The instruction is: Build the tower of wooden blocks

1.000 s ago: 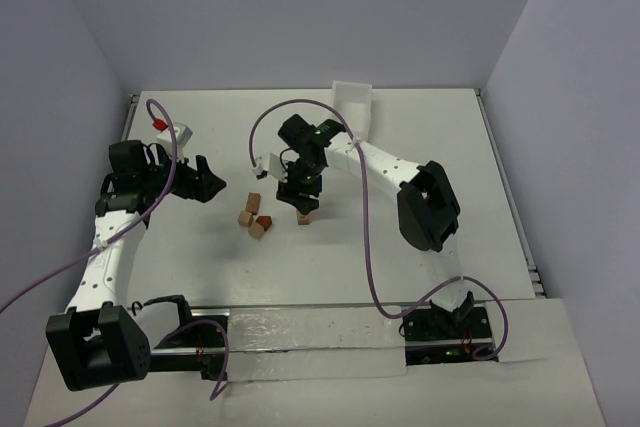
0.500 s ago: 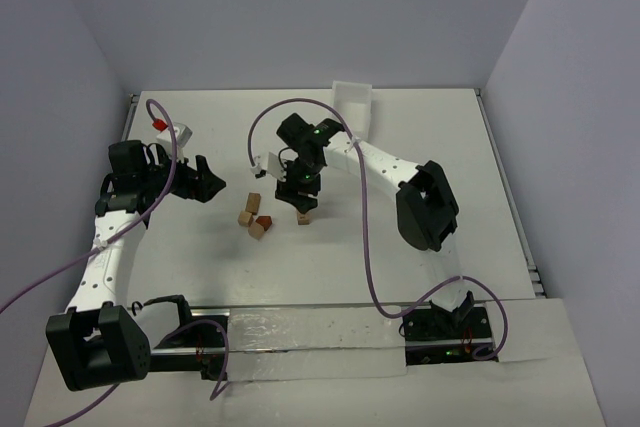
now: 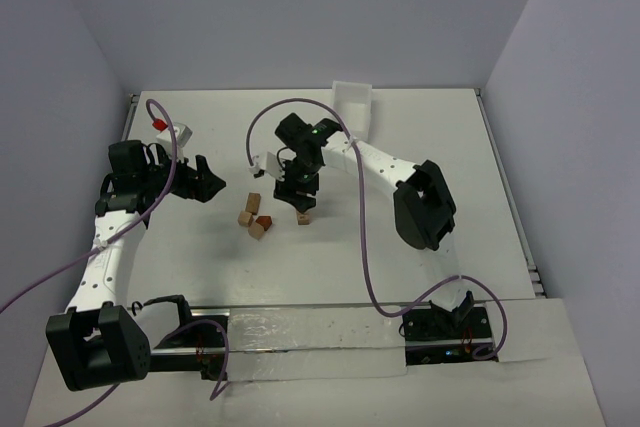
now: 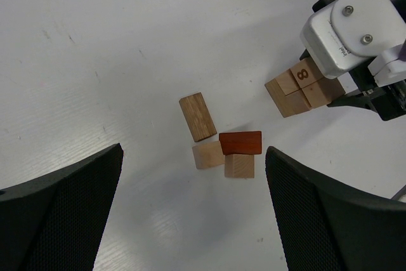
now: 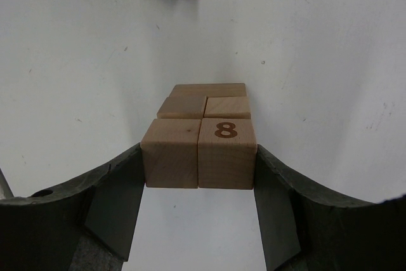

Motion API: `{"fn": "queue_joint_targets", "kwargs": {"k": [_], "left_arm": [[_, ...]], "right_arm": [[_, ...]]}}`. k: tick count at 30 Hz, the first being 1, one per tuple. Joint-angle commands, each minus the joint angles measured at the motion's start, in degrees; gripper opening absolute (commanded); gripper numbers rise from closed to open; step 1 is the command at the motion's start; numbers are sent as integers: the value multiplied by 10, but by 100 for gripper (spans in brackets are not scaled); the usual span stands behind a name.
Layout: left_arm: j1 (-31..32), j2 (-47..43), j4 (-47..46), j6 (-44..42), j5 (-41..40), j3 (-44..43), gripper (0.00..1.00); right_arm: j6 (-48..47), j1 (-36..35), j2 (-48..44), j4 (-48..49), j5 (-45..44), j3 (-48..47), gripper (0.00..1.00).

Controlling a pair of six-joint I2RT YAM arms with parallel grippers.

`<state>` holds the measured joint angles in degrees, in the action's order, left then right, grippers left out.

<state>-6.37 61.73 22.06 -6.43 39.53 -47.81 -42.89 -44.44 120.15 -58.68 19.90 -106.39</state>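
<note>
The wood block tower (image 3: 303, 217) stands mid-table as a short stack. Its top layer is a plain cube (image 5: 170, 153) and a cube marked 8 (image 5: 227, 150), side by side. My right gripper (image 5: 198, 163) is shut on this pair, one finger against each outer face, directly over the lower tan blocks (image 5: 209, 103). My left gripper (image 3: 210, 182) hangs open to the left, holding nothing. Below it lie a tan rectangular piece (image 4: 198, 116), a reddish-brown piece (image 4: 240, 143) and two light cubes (image 4: 208, 154).
A white rectangular tray (image 3: 355, 107) stands at the back edge behind the right arm. The left arm's wrist camera, with its red plug (image 3: 165, 127), is at the back left. Purple cables loop over both arms.
The right arm has shifted only very slightly, with its gripper still closed on the top pair of cubes. The left arm and the loose blocks have not moved.
</note>
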Motion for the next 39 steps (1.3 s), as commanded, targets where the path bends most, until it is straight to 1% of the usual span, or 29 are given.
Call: {"fn": "queue_joint_targets", "kwargs": {"k": [1, 10, 19, 29, 31, 32, 39], "left_arm": [[-4, -2, -22, 3, 11, -4, 99], [-4, 0, -25, 4, 11, -4, 99], [-4, 1, -23, 2, 9, -7, 99], [-4, 4, -24, 1, 8, -7, 99], [-4, 4, -25, 1, 9, -7, 99], [-4, 4, -25, 1, 8, -7, 99], [-4, 5, -28, 2, 9, -8, 99]], "right_arm": [[1, -5, 8, 3, -3, -26, 58], [-1, -5, 8, 6, -5, -20, 61], [-1, -5, 8, 13, -8, -10, 82], [0, -6, 4, 16, -7, -4, 92], [0, -8, 1, 15, -3, -5, 98], [1, -8, 0, 14, -1, -6, 99], [-3, -12, -8, 6, 4, -11, 100]]}}
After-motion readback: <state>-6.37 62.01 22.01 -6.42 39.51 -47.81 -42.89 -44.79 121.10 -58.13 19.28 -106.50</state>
